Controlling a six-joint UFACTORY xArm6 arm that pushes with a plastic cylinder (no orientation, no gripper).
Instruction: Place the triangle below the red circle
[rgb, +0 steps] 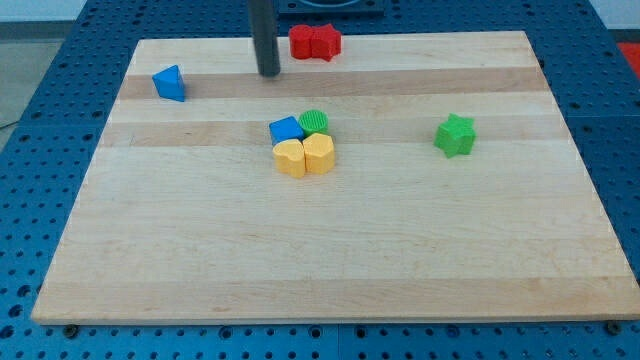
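A blue triangle (170, 84) lies near the board's upper left edge. Two red blocks touch each other at the view's top centre: the left one (301, 41) looks like the circle, the right one (327, 42) looks star-shaped. My tip (269, 74) rests on the board just below and left of the red pair, about a hand's width to the right of the blue triangle. It touches no block.
A tight cluster sits mid-board: a blue cube (286, 130), a green circle (315, 121), and two yellow blocks (290, 159) (319, 154). A green star (456, 135) stands alone at the right. The wooden board (330, 280) lies on a blue perforated table.
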